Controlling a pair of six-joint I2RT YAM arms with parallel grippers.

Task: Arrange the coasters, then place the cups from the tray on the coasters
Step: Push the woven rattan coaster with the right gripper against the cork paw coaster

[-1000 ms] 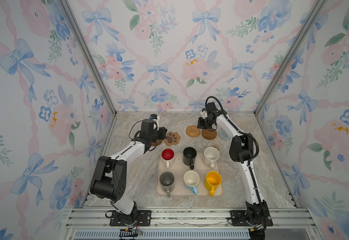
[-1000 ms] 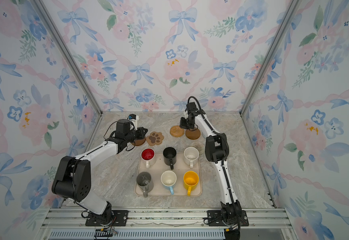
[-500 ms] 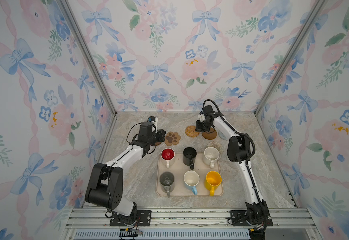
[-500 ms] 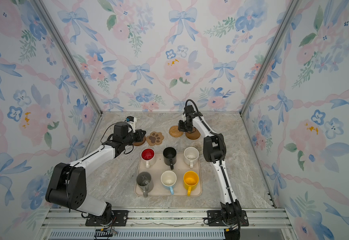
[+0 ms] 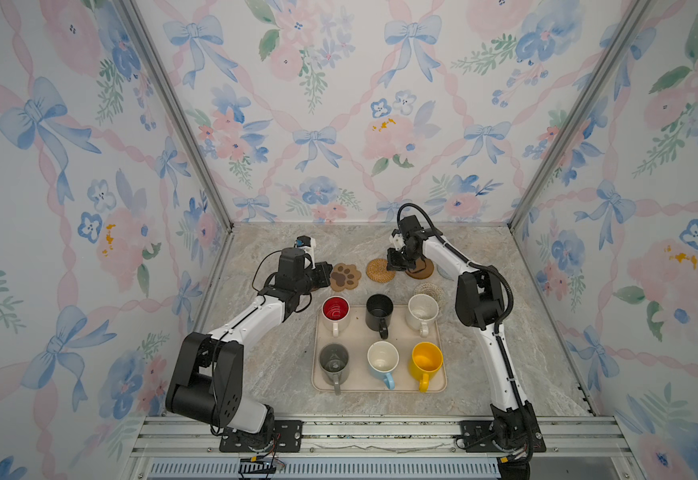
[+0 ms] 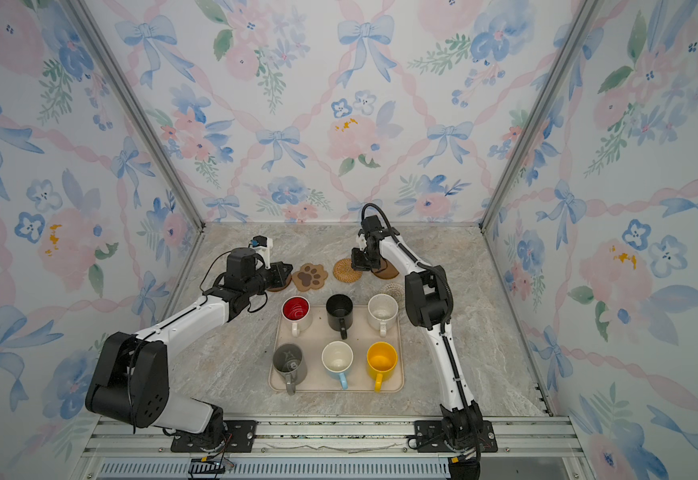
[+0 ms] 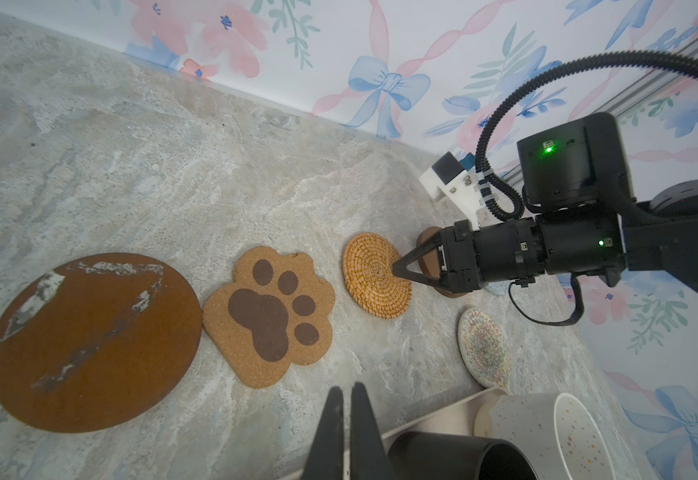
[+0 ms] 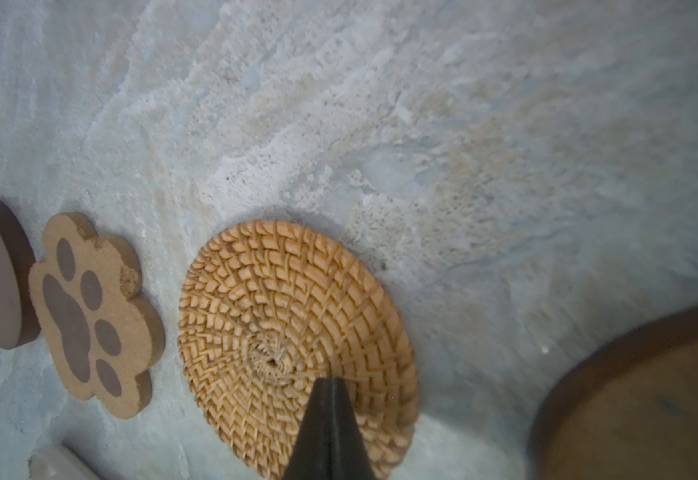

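The marbled grey desk (image 5: 281, 365) sits in a booth of floral wallpaper, and bare stone runs from the coasters to the back wall. The right tool (image 7: 396, 269) is closed to a point and grips nothing. Its tip is down on the tan rattan round coaster (image 7: 374, 291), between centre and rim; we cannot tell whether it presses. Behind it a dark brown wooden disc (image 8: 650, 399) is half covered by the tool body and cut off in the right wrist view. The pale blue-grey woven coaster (image 5: 443, 273) shows only as a sliver past the right arm. The cream woven round coaster (image 7: 484, 347) lies apart, near the tray corner. The left tool (image 7: 346, 399), fingers together and empty, hangs near the brown paw-shaped coaster (image 7: 270, 318). A second dark brown wooden disc (image 7: 90, 340) lies just beside the paw. Six handled mugs (image 5: 380, 311) stand in the large beige tray (image 5: 357, 338), nearer us than the row.
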